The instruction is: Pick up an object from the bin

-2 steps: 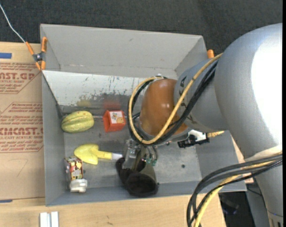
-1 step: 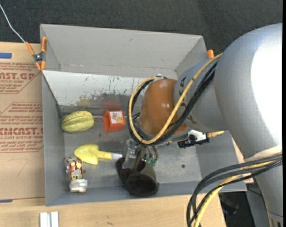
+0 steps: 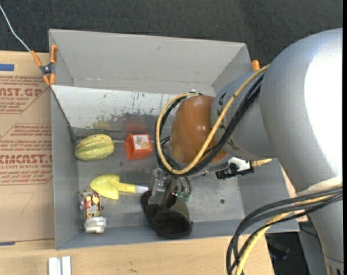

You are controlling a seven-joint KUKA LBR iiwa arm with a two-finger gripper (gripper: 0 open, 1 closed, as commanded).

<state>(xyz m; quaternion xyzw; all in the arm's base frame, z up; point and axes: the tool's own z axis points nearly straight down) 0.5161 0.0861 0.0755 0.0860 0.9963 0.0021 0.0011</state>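
The big silver arm (image 3: 311, 107) hangs its gripper (image 3: 162, 192), state untellable, over a floppy black lump (image 3: 168, 222); it might snag the neighbouring yellow plastic toy (image 3: 107, 186).

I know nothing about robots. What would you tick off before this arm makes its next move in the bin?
1. Gripper down inside the bin, near its front wall: ok.
2. Something close to pick: a black lump lies right against it: ok.
3. Anything already held: cannot tell.
4. Room around it: not ok, the yellow toy points its white handle right at it.
5. Other things out of the way: green squash, orange box and small can lie apart to the left: ok.
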